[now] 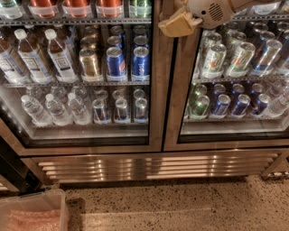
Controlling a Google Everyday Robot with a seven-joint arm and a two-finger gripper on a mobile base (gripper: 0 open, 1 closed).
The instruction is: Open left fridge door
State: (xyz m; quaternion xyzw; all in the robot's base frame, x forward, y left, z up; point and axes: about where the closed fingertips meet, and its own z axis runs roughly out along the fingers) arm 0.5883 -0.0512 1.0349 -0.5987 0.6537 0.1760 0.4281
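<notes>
Approach step. Gripper (176, 26) held at right frame of left fridge door (81, 76); aperture not discernible. Door shut. Next: edge to be gripped, pulled outward.

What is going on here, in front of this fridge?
A robot arm reaches in from the upper right. Its pincer is at the top of the view, in front of the steel frames where the two glass doors meet. The left fridge door looks shut, level with the right door, so it is not yet opened. Bottles and cans stand behind the glass.
</notes>
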